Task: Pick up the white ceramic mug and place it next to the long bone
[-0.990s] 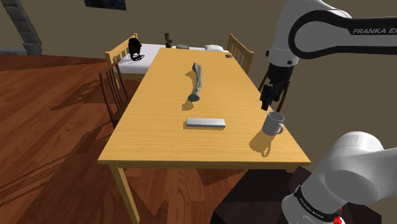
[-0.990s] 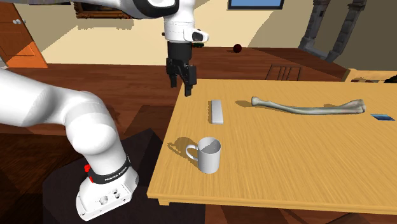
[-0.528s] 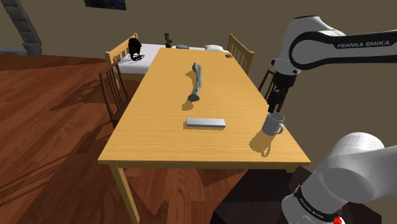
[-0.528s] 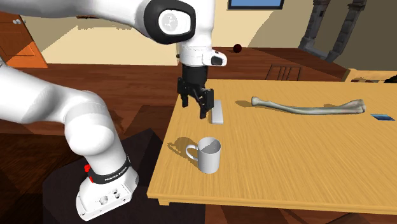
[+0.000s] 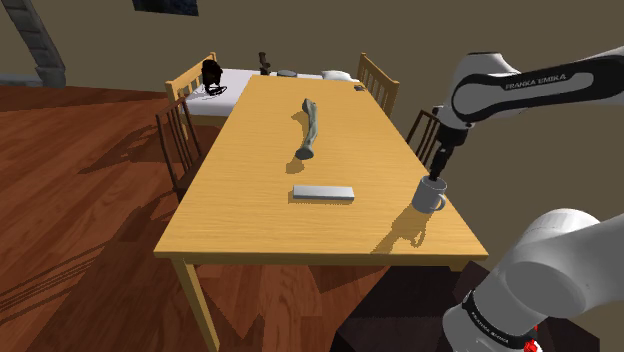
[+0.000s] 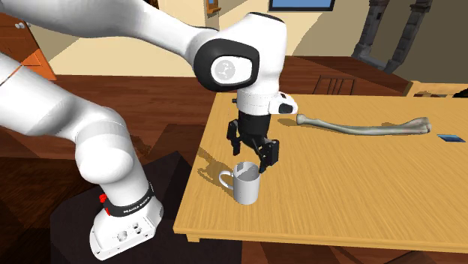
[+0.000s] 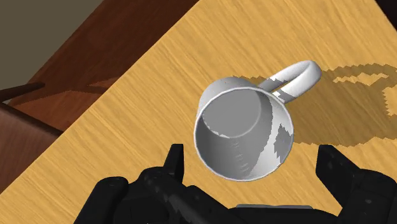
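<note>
A pale grey-white mug (image 5: 430, 196) stands upright near the table's corner closest to the stand, at the shoulder view's right. In the second exterior view the mug (image 6: 247, 184) has its handle pointing away from the bone. My black gripper (image 6: 252, 158) hangs open just above its rim, touching nothing. In the wrist view the fingers (image 7: 175, 159) stand wide apart on either side of the mug (image 7: 244, 128), whose hollow inside shows. The long grey bone (image 5: 309, 128) lies along the table's middle, farther from the stand; the bone (image 6: 363, 127) is well apart from the mug.
A flat grey bar (image 5: 322, 192) lies between bone and mug. The wooden table (image 5: 250, 225) has edges close to the mug on two sides. Chairs (image 5: 182, 125) stand around it, one (image 5: 423, 130) behind my arm. A small dark-blue item (image 6: 451, 138) lies past the bone.
The arm has swung from beyond the table's edge to over the mug and come down, so the open gripper now hangs right above the rim. The mug has not moved.
</note>
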Robot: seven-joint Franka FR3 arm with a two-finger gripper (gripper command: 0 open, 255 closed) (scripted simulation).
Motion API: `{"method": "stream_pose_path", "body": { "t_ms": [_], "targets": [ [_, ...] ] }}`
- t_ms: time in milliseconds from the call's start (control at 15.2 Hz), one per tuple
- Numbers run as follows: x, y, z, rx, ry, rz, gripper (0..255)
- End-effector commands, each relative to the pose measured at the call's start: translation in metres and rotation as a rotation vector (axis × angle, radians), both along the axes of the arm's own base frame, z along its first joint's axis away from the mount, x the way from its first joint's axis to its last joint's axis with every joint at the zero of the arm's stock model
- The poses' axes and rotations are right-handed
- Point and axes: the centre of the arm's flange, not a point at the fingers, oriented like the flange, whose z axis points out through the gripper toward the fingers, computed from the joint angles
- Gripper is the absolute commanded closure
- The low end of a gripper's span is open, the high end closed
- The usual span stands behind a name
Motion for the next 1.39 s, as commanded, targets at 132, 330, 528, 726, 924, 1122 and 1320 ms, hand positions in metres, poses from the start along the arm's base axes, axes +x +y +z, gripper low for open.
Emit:
{"method": "stream_pose_path", "body": {
  "t_ms": [132,330,528,726,924,1122,1320],
  "targets": [
    [-0.001,-0.038,-0.023,0.012,-0.008,0.034,0],
    [-0.002,-0.038,-0.039,0.012,-0.008,0.034,0],
    [-0.003,-0.038,-0.055,0.012,-0.008,0.034,0],
    [-0.004,-0.037,-0.063,0.012,-0.008,0.034,0],
    [-0.004,-0.037,-0.063,0.012,-0.008,0.034,0],
    [-0.004,-0.037,-0.063,0.012,-0.008,0.034,0],
    [-0.004,-0.037,-0.063,0.012,-0.008,0.034,255]
  ]
}}
